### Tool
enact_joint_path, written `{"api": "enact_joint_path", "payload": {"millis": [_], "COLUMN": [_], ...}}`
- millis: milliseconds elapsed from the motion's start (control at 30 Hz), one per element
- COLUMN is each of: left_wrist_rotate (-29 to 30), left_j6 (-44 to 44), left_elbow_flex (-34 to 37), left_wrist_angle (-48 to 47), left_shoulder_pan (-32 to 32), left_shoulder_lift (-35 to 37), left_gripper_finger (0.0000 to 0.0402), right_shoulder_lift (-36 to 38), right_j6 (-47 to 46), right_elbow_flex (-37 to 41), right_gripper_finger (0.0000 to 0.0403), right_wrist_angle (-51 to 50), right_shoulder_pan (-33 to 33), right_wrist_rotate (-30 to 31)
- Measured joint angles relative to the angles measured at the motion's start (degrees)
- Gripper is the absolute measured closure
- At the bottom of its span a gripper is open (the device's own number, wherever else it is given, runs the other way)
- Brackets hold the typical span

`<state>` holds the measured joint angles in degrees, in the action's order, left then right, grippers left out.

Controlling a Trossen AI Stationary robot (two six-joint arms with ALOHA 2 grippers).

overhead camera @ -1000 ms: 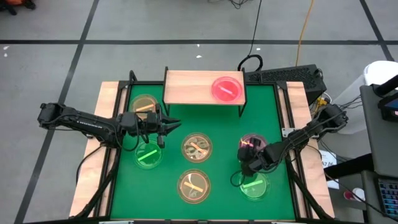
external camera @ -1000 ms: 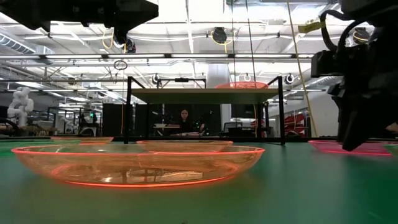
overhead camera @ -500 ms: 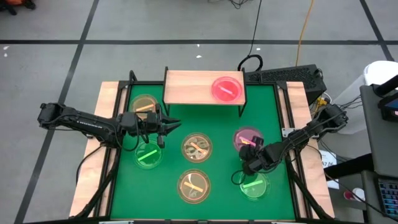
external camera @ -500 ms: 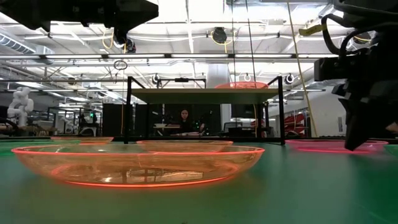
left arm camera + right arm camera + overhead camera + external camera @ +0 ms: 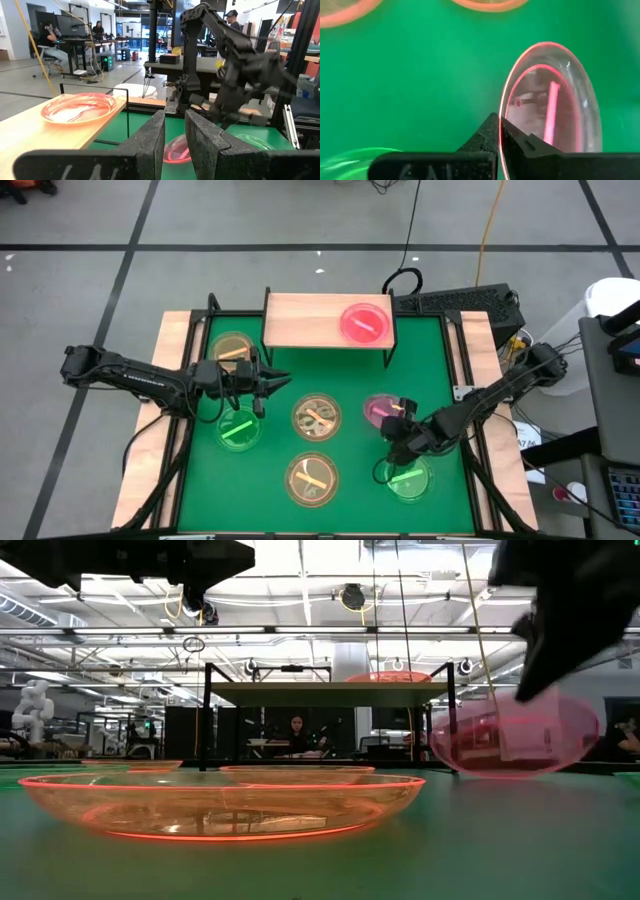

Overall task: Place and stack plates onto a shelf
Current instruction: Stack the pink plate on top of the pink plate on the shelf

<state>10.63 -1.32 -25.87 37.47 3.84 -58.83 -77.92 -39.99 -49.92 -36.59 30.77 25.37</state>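
My right gripper (image 5: 398, 423) is shut on a pink plate (image 5: 379, 409), which stands tipped up over the right half of the green mat (image 5: 350, 380); the low view shows the same plate (image 5: 515, 735) steeply tilted. The wooden shelf (image 5: 310, 320) stands at the mat's far edge with another pink plate (image 5: 364, 323) lying on its right end. My left gripper (image 5: 272, 383) hovers open over the mat's left half, between an amber plate (image 5: 232, 348) and a green plate (image 5: 240, 428), with nothing between its fingers. My right gripper pinches the pink plate's rim (image 5: 503, 112) between its two fingers, one on the inner face and one on the outer. The fingers slant down from the table's right. The plate is tipped up on edge; whether its lower rim touches the mat, I cannot tell.
Two amber plates (image 5: 316, 416) (image 5: 311, 478) lie flat in the mat's middle and a green plate (image 5: 410, 478) lies at the near right, just beside my right gripper. A black cable and a keyboard (image 5: 455, 302) lie behind the shelf's right end.
The pink plate, which lay flat on the mat under my right gripper, is now raised and tipped up on edge in that gripper, and it has shifted a little toward the table's left.
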Motion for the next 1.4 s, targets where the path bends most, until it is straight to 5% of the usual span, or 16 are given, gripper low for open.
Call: {"api": "enact_joint_path", "payload": {"millis": [367,633,1133,1400], "left_wrist_rotate": [0.00,0.00,0.00,0.00], "left_j6": [0.00,0.00,0.02,0.02], "left_elbow_flex": [0.00,0.00,0.00,0.00], "left_wrist_angle": [0.00,-0.01,0.00,0.00], "left_shoulder_pan": [0.00,0.00,0.01,0.00], "left_shoulder_lift": [0.00,0.00,0.00,0.00], "left_gripper_finger": [0.0321,0.0321,0.0321,0.0321], "right_shoulder_lift": [10.61,14.53,14.10,11.79], "right_j6": [8.82,28.89,55.62,58.51], "right_elbow_flex": [-2.29,-2.31,-2.31,-4.20], "right_gripper_finger": [0.0403,0.0403,0.0403,0.0403], "right_wrist_angle": [7.19,20.27,30.28,31.58], "right_shoulder_pan": [1.59,-2.37,-23.31,-32.46], "right_wrist_rotate": [8.94,21.19,22.07,11.41]}}
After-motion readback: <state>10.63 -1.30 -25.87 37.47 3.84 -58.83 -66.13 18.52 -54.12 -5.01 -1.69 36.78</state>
